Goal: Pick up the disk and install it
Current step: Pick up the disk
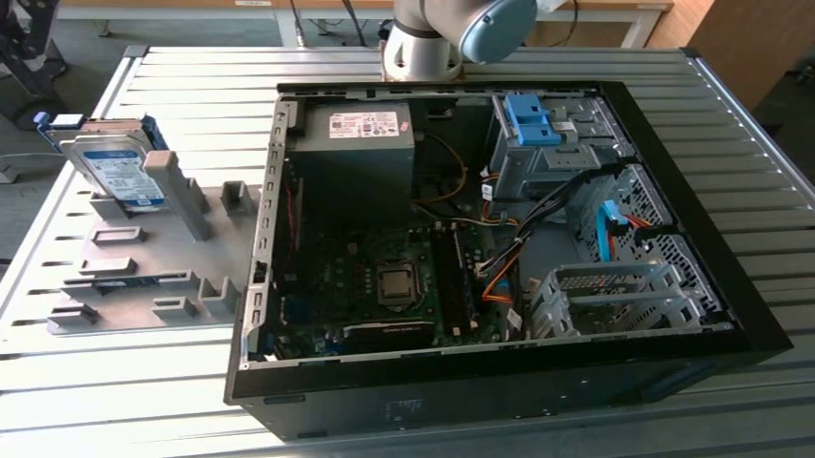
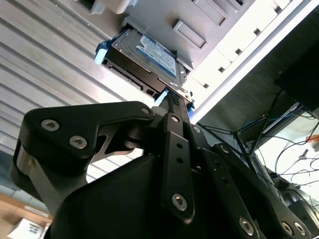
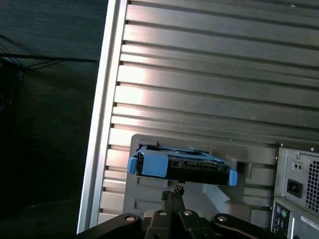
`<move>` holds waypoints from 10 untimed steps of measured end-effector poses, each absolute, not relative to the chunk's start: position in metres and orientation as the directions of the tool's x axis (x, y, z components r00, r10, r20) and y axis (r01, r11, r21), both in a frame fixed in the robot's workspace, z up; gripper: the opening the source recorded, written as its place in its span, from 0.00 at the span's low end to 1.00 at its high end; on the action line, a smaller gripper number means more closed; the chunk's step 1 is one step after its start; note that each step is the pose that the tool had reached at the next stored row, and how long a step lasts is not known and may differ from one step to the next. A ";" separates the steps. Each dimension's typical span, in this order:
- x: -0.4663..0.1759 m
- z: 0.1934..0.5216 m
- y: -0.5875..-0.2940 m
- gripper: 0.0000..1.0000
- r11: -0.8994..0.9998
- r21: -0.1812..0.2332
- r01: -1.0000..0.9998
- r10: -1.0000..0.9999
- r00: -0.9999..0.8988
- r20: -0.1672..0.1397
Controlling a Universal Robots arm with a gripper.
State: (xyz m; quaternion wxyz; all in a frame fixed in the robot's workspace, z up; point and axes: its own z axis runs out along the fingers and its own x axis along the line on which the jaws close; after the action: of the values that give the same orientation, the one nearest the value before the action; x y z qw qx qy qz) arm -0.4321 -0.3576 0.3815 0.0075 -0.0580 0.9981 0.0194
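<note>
Disk is standing on its short end in a grey holder on the slatted counter, toward the exterior view's left and well apart from the open computer case. Its long axis is running upward, leaning a little rather than sitting plumb, and its white-and-blue label is facing that camera. Blue side rails are showing at both upper corners. A grey post of the holder is rising just beside it (touching or not, I cannot tell).

In the first wrist view the disk is presenting its connector end toward me, a blue rail flanking it on each side, so the long axis is pointing roughly along my line of sight. In the second wrist view the disk is showing its label face and connector edge together.

My tool is clenching on nothing: its two fingers are pressing together at the tips, and it is aiming toward the connector end without gripping it. In the second wrist view my tool is overlapping the disk's edge in the picture, though I cannot tell how near it is. My arm is showing beyond the case in the exterior view.
</note>
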 end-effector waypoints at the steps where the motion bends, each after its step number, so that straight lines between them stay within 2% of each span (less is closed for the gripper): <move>1: -0.432 0.382 -0.358 0.11 0.991 0.036 -0.130 -0.130 -0.991 -0.017; 10: -0.432 0.381 -0.358 0.11 0.966 0.034 -0.257 -0.256 -0.966 -0.016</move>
State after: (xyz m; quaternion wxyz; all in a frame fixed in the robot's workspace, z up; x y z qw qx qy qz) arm -0.4325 -0.3576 0.3813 0.0059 -0.1294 0.9914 0.0180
